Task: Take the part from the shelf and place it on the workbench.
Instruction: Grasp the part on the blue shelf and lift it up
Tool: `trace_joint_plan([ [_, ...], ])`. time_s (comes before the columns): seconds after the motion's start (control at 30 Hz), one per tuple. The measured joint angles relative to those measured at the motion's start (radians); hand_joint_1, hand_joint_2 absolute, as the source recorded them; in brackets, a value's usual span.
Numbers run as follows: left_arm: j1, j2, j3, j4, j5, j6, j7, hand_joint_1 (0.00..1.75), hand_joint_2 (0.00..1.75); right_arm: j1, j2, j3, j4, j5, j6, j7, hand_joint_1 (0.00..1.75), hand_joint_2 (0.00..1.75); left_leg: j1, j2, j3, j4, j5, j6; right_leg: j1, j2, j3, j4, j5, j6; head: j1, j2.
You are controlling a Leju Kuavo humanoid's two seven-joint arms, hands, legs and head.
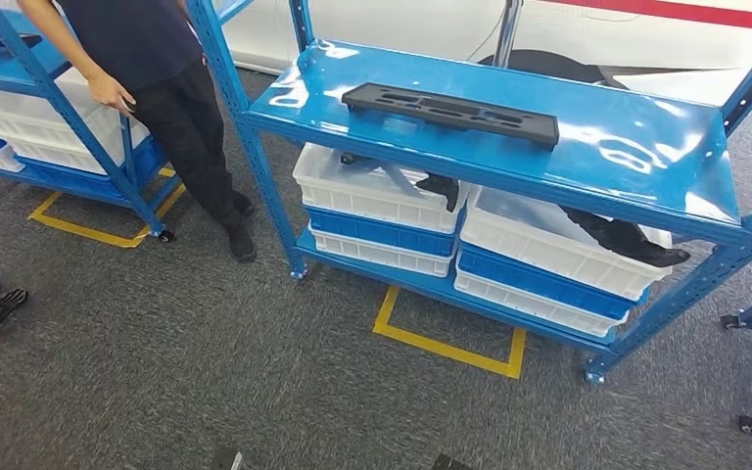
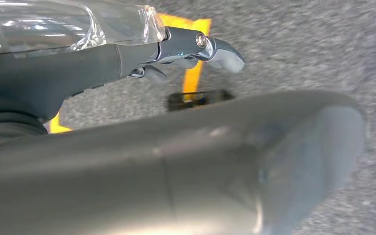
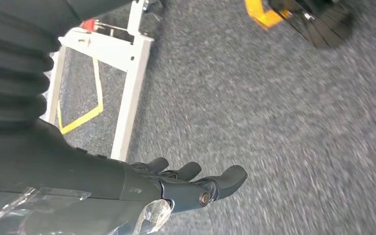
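Observation:
A long flat black part [image 1: 450,114] with cut-outs lies on the top board of the blue shelf [image 1: 646,166], ahead of me and slightly right. My left hand [image 2: 196,49] hangs over grey carpet, fingers stretched out and holding nothing, with its thick grey thumb [image 2: 274,161] close to the lens. My right hand [image 3: 196,183] also hangs over the carpet with its fingers extended and nothing in them.
White and blue crates [image 1: 382,211] with dark parts sit on the shelf's lower level. A person [image 1: 171,88] stands between this shelf and a second blue shelf [image 1: 20,69] at the left. Yellow floor tape [image 1: 450,343] marks the carpet. A white frame [image 3: 127,73] stands near my right side.

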Motion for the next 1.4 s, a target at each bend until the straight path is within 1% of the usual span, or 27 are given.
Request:
trace_joint_plan([
  [0.03,0.003,0.0,0.0,0.001,0.0,0.001,0.0,0.0,0.0,0.001,0.0,0.0,0.0,-0.002,-0.002,0.004,0.0,0.0,0.0,-0.002,-0.001,-0.062,0.09,-0.001,-0.002,0.003,0.024,0.0,-0.02,0.005,0.0,0.0],
  [0.1,0.011,0.0,0.001,0.003,0.001,0.003,0.002,0.0,0.0,-0.001,0.003,0.0,0.001,-0.007,-0.008,0.011,0.0,0.0,-0.003,-0.008,0.009,-0.141,0.257,0.006,-0.002,0.013,0.061,-0.011,-0.054,0.02,-0.001,0.0],
  [0.13,0.014,0.0,0.001,0.004,0.002,0.004,0.002,0.0,0.0,-0.003,0.004,0.0,0.001,-0.009,-0.011,0.014,0.0,0.0,-0.006,-0.008,0.017,-0.153,0.294,0.015,-0.002,0.018,0.075,-0.018,-0.059,0.028,-0.001,0.0],
  [0.2,0.005,0.0,0.001,0.004,0.004,0.004,0.001,0.0,0.0,-0.011,0.006,-0.001,0.001,-0.012,-0.017,0.018,0.0,0.0,-0.008,-0.002,0.043,-0.162,0.28,0.036,-0.002,0.024,0.066,0.015,-0.028,0.043,0.0,0.0],
  [0.27,-0.005,0.0,0.002,0.004,0.004,0.004,0.001,0.0,0.0,-0.016,0.006,-0.001,0.001,-0.011,-0.021,0.021,0.0,0.0,-0.006,0.004,0.081,-0.183,0.26,0.053,-0.002,0.02,-0.012,0.15,0.032,0.052,0.002,0.0],
  [0.3,-0.007,0.0,0.002,0.004,0.005,0.004,0.003,0.0,0.0,-0.016,0.006,-0.001,0.001,-0.011,-0.022,0.022,0.0,0.0,-0.006,0.005,0.105,-0.193,0.248,0.06,-0.001,0.014,-0.066,0.224,0.039,0.053,0.004,0.0],
  [0.33,-0.008,0.0,0.002,0.004,0.005,0.004,0.004,0.0,0.0,-0.015,0.006,-0.001,0.001,-0.01,-0.023,0.023,0.0,0.0,-0.007,0.008,0.129,-0.201,0.235,0.064,0.001,0.009,-0.118,0.277,0.019,0.051,0.005,0.0],
  [0.37,-0.007,-0.001,0.002,0.004,0.006,0.004,0.006,0.0,0.0,-0.014,0.006,-0.001,0.001,-0.01,-0.022,0.025,0.0,0.0,-0.008,0.009,0.152,-0.207,0.22,0.067,0.004,0.007,-0.161,0.303,-0.025,0.048,0.005,0.0],
  [0.43,-0.005,-0.003,0.002,0.004,0.01,0.005,0.008,0.0,0.0,-0.009,0.005,-0.001,0.001,-0.01,-0.022,0.028,0.0,0.0,-0.012,0.011,0.198,-0.213,0.187,0.07,0.011,0.006,-0.223,0.29,-0.126,0.04,0.006,0.0],
  [0.47,-0.005,-0.003,0.002,0.004,0.013,0.006,0.009,0.0,0.0,-0.007,0.005,-0.001,0.001,-0.01,-0.022,0.029,0.0,0.0,-0.014,0.013,0.22,-0.214,0.17,0.071,0.015,0.004,-0.239,0.257,-0.147,0.035,0.006,0.0],
  [0.5,-0.004,-0.004,0.002,0.004,0.016,0.007,0.011,0.0,0.0,-0.006,0.004,-0.001,0.002,-0.01,-0.023,0.03,0.0,0.0,-0.017,0.017,0.243,-0.214,0.152,0.071,0.02,-0.002,-0.248,0.209,-0.13,0.027,0.006,0.0],
  [0.53,-0.003,-0.004,0.002,0.004,0.017,0.008,0.013,0.0,0.0,-0.006,0.003,-0.001,0.002,-0.01,-0.023,0.03,0.0,0.0,-0.02,0.023,0.261,-0.215,0.135,0.071,0.028,-0.02,-0.251,0.148,-0.059,0.013,0.006,0.0],
  [0.6,0.0,-0.005,0.002,0.005,0.019,0.008,0.019,0.0,0.0,-0.007,0.002,-0.001,0.002,-0.009,-0.023,0.031,0.0,0.0,-0.031,0.037,0.292,-0.215,0.1,0.067,0.044,-0.057,-0.248,0.043,0.124,-0.006,0.006,0.0],
  [0.63,0.001,-0.006,0.002,0.005,0.02,0.009,0.02,0.0,0.0,-0.007,0.002,-0.001,0.002,-0.009,-0.023,0.032,0.0,0.0,-0.035,0.046,0.304,-0.219,0.084,0.063,0.048,-0.065,-0.245,0.015,0.187,-0.011,0.005,0.0],
  [0.67,0.0,-0.006,0.002,0.005,0.02,0.01,0.021,0.0,0.0,-0.009,0.003,0.0,0.002,-0.008,-0.023,0.033,0.0,0.0,-0.038,0.052,0.316,-0.216,0.077,0.058,0.049,-0.058,-0.24,0.005,0.208,-0.01,0.005,0.0],
  [0.73,-0.006,-0.006,0.002,0.005,0.022,0.013,0.021,0.0,0.0,-0.016,0.006,-0.001,0.002,-0.006,-0.025,0.035,0.0,0.0,-0.038,0.057,0.313,-0.181,0.081,0.048,0.041,-0.035,-0.228,0.003,0.203,-0.013,0.004,0.0],
  [0.8,-0.013,-0.006,0.003,0.005,0.024,0.016,0.022,0.0,0.0,-0.024,0.008,-0.001,0.002,-0.002,-0.027,0.04,0.0,0.0,-0.032,0.04,0.264,-0.084,0.075,0.035,0.031,-0.014,-0.219,0.0,0.195,-0.018,0.003,0.0],
  [0.87,-0.014,-0.006,0.006,0.005,0.029,0.019,0.028,0.0,0.0,-0.026,0.007,-0.001,0.002,0.003,-0.029,0.046,0.0,0.0,-0.02,0.025,0.187,0.032,0.018,0.019,0.026,0.01,-0.212,0.001,0.184,-0.021,0.002,0.0],
  [0.93,-0.01,-0.006,0.009,0.005,0.034,0.021,0.035,0.0,0.0,-0.024,0.007,-0.001,0.002,0.007,-0.03,0.052,0.0,0.0,-0.009,0.022,0.126,0.091,-0.04,0.008,0.021,0.036,-0.201,0.001,0.173,-0.018,0.002,0.0],
  [0.97,-0.008,-0.006,0.01,0.005,0.035,0.022,0.037,0.0,0.0,-0.022,0.007,-0.001,0.002,0.009,-0.03,0.055,0.0,0.0,-0.005,0.021,0.115,0.078,-0.038,0.004,0.018,0.049,-0.194,0.001,0.167,-0.015,0.002,0.0],
  [1.0,-0.008,-0.006,0.01,0.005,0.036,0.021,0.038,0.0,0.0,-0.021,0.007,-0.001,0.002,0.009,-0.031,0.057,0.0,0.0,-0.002,0.017,0.117,0.034,-0.008,0.002,0.016,0.06,-0.185,0.001,0.161,-0.011,0.002,0.0],
  [1.07,-0.009,-0.006,0.011,0.005,0.039,0.019,0.038,0.0,0.0,-0.021,0.007,-0.001,0.002,0.012,-0.034,0.062,0.0,0.0,0.005,-0.011,0.142,-0.101,0.105,0.001,0.012,0.08,-0.172,0.0,0.152,-0.003,0.002,0.0],
  [1.13,-0.01,-0.006,0.014,0.006,0.041,0.016,0.04,0.0,0.0,-0.023,0.008,-0.001,0.002,0.017,-0.038,0.068,0.0,0.0,0.004,-0.039,0.156,-0.185,0.175,0.01,0.011,0.096,-0.168,-0.001,0.148,0.008,0.002,0.0],
  [1.2,-0.01,-0.006,0.017,0.006,0.041,0.014,0.041,0.0,0.0,-0.022,0.008,0.0,0.002,0.021,-0.04,0.073,0.0,0.0,-0.002,-0.035,0.159,-0.195,0.185,0.025,0.01,0.111,-0.17,-0.006,0.148,0.021,0.002,0.0],
  [1.27,-0.011,-0.008,0.02,0.006,0.041,0.014,0.04,0.0,0.0,-0.02,0.006,0.0,0.002,0.025,-0.042,0.076,0.0,0.0,0.0,-0.022,0.168,-0.201,0.193,0.038,0.011,0.089,-0.172,0.005,0.137,0.032,0.003,0.0],
  [1.33,-0.014,-0.008,0.021,0.006,0.041,0.013,0.039,0.0,0.0,-0.022,0.005,0.0,0.003,0.027,-0.043,0.077,0.0,0.0,0.0,-0.004,0.177,-0.207,0.193,0.052,0.014,0.037,-0.207,0.087,0.091,0.039,0.006,0.0],
  [1.4,-0.013,-0.009,0.021,0.006,0.041,0.013,0.039,0.0,0.0,-0.025,0.006,0.0,0.003,0.029,-0.043,0.078,0.0,0.0,-0.004,0.016,0.183,-0.208,0.188,0.061,0.014,0.01,-0.276,0.227,0.031,0.043,0.008,0.0],
])
